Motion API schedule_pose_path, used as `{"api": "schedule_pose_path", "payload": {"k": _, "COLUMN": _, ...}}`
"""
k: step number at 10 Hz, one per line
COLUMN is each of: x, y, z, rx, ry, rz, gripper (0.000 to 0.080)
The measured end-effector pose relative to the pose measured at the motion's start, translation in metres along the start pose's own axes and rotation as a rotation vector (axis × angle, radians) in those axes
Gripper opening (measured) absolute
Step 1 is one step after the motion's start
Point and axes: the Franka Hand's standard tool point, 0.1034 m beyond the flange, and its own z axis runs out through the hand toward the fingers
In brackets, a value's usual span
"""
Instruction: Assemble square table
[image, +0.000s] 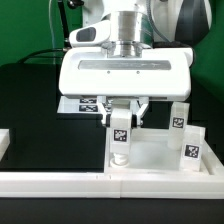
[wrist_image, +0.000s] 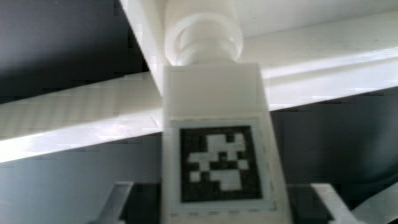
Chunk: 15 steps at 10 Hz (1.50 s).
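One leg (image: 120, 135) stands upright in the claw (image: 121, 122), clamped between its fingers directly above the tabletop (image: 150, 150); keeping it vertical should ease screwing into the socket below.

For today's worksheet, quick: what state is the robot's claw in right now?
Claw: closed on a short white plastic table leg with a black-and-white tag, held upright over the white square tray-like tabletop.
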Motion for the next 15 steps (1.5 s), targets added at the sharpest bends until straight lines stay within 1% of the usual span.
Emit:
{"api": "schedule_pose_path", "payload": {"k": 1, "x": -0.0055, "y": 0.0012, "z": 0.0042, "rx": -0.004, "ry": -0.008, "rz": -0.002, "gripper": 0.0291}}
{"api": "schedule_pose_path", "payload": {"k": 2, "x": -0.0075, "y": 0.0008, "z": 0.0061, "rx": -0.005, "ry": -0.008, "rz": -0.004, "gripper": 0.0291}}
{"api": "schedule_pose_path", "payload": {"k": 6, "x": -0.0063, "y": -0.0061, "z": 0.0079, "rx": -0.016, "ry": 0.035, "rz": -0.011, "gripper": 0.0291}}
{"api": "schedule_pose_path", "payload": {"k": 7, "x": -0.0064, "y": -0.0056, "z": 0.0080, "rx": -0.017, "ry": 0.035, "rz": -0.013, "gripper": 0.0372}}
{"api": "schedule_pose_path", "payload": {"k": 8, "x": -0.0066, "y": -0.0052, "z": 0.0081, "rx": -0.018, "ry": 0.035, "rz": -0.012, "gripper": 0.0372}}
{"api": "schedule_pose_path", "payload": {"k": 9, "x": -0.0066, "y": -0.0053, "z": 0.0081, "rx": -0.018, "ry": 0.035, "rz": -0.012, "gripper": 0.0508}}
{"api": "schedule_pose_path", "payload": {"k": 10, "x": -0.0066, "y": -0.0052, "z": 0.0081, "rx": -0.018, "ry": 0.035, "rz": -0.012, "gripper": 0.0625}}
{"api": "schedule_pose_path", "payload": {"k": 13, "x": -0.0067, "y": -0.0052, "z": 0.0081, "rx": -0.018, "ry": 0.034, "rz": -0.012, "gripper": 0.0647}}
{"api": "schedule_pose_path", "payload": {"k": 15, "x": -0.0067, "y": -0.0052, "z": 0.0081, "rx": -0.018, "ry": 0.034, "rz": -0.012, "gripper": 0.0649}}
